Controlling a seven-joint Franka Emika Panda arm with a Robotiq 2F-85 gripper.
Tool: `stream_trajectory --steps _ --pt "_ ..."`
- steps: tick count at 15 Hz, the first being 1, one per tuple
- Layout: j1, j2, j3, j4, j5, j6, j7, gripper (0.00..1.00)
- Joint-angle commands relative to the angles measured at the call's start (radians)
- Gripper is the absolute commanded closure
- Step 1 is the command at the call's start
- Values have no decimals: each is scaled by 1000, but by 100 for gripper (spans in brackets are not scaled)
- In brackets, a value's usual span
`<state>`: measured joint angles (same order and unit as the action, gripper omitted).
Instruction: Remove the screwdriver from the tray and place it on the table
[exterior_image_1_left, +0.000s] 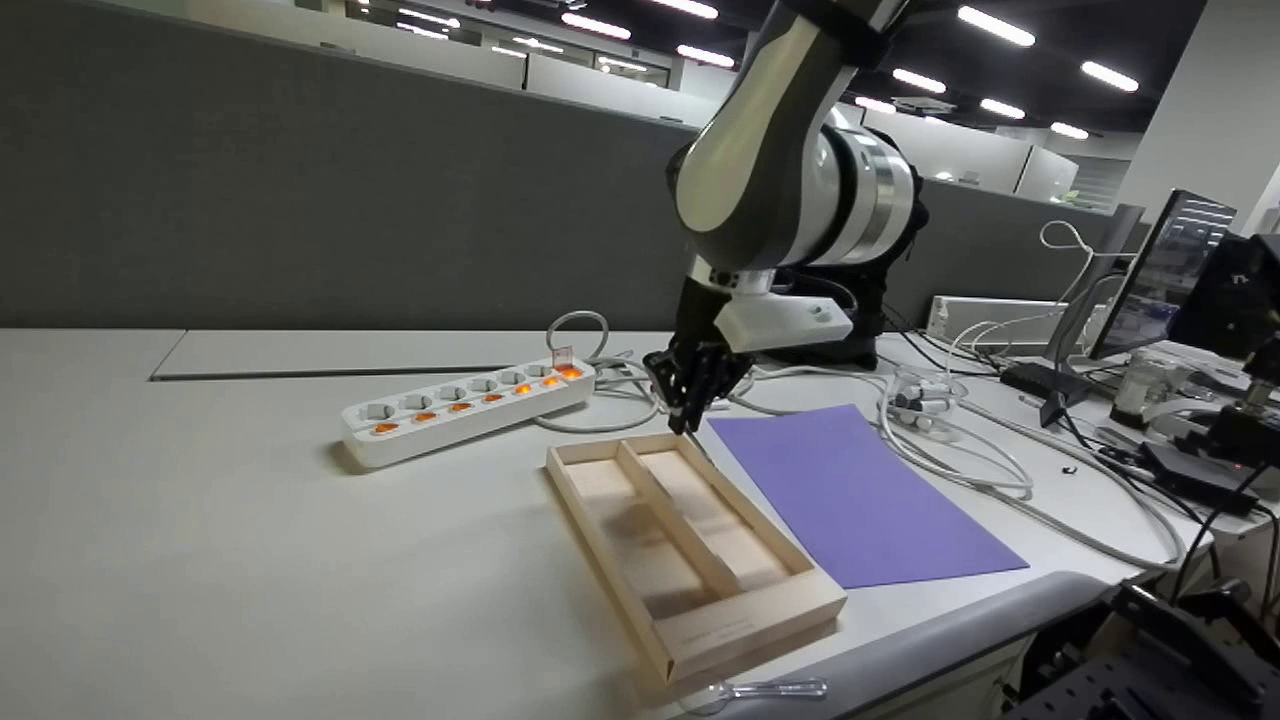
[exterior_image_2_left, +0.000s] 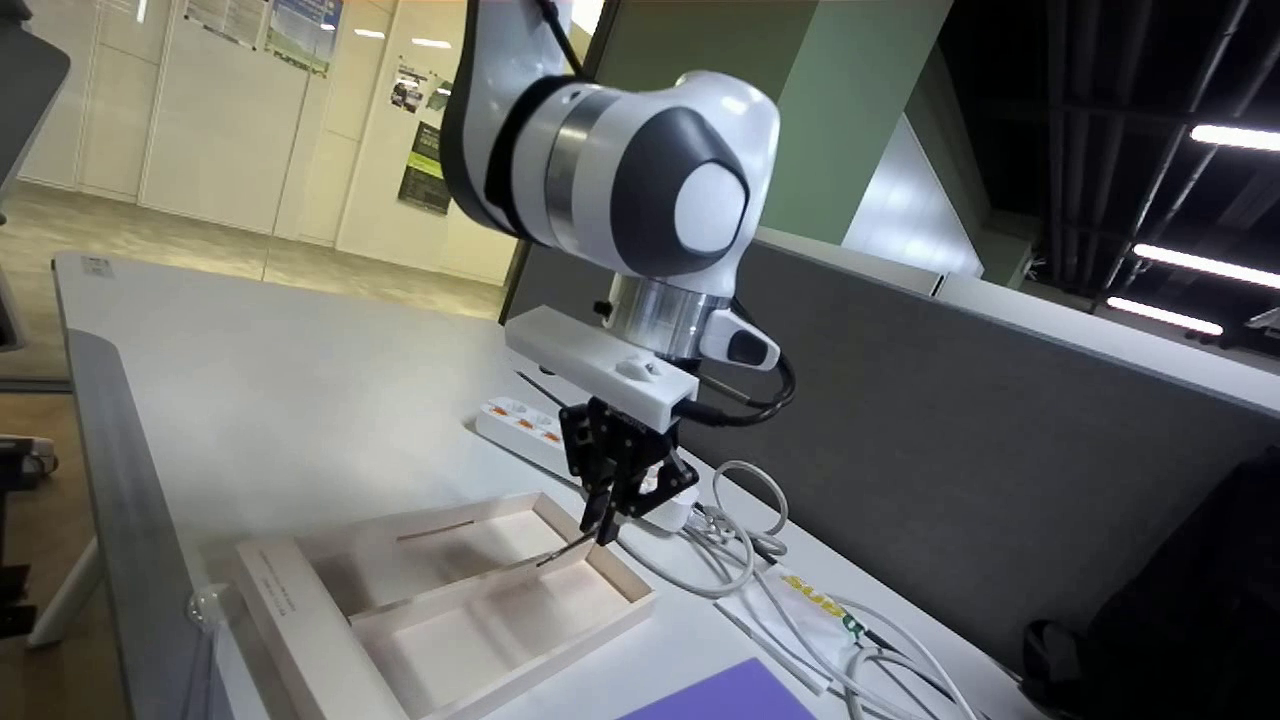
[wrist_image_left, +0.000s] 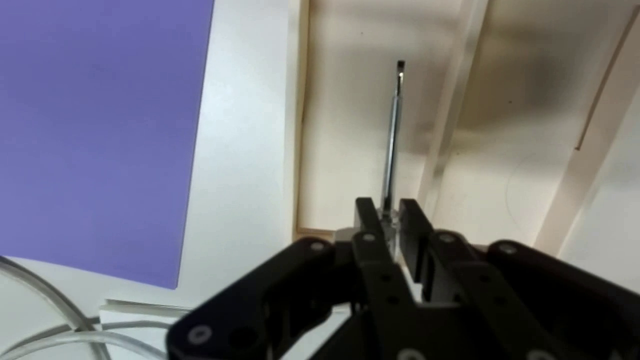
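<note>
The screwdriver shows in the wrist view (wrist_image_left: 392, 140) as a thin metal shaft with a clear handle end between my fingers. Its shaft also shows in an exterior view (exterior_image_2_left: 565, 551), slanting down from the fingertips. My gripper (wrist_image_left: 387, 202) is shut on the handle, which the fingers partly hide. In both exterior views the gripper (exterior_image_1_left: 685, 420) (exterior_image_2_left: 600, 530) is over the far end of the light-wood tray (exterior_image_1_left: 750, 622) (exterior_image_2_left: 320, 630). The screwdriver appears held above the tray, its tip over the compartment beside the purple sheet in the wrist view. The pale table (exterior_image_1_left: 300, 580) surrounds the tray.
A purple sheet (exterior_image_1_left: 860, 500) lies beside the tray. A white power strip (exterior_image_1_left: 470, 415) and looped white cables (exterior_image_1_left: 1000, 480) lie behind and to the side. A clear plastic utensil (exterior_image_1_left: 775, 689) lies at the table edge. A grey partition (exterior_image_1_left: 350, 200) stands behind.
</note>
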<state>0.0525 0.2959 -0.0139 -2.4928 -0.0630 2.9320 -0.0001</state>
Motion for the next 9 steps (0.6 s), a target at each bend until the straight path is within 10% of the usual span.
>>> stream_trajectory --steps 1,9 --pt "-84 -118 16 -65 67 -45 -41 96" --pt "-235 -87 -26 12 259 -257 -171 96"
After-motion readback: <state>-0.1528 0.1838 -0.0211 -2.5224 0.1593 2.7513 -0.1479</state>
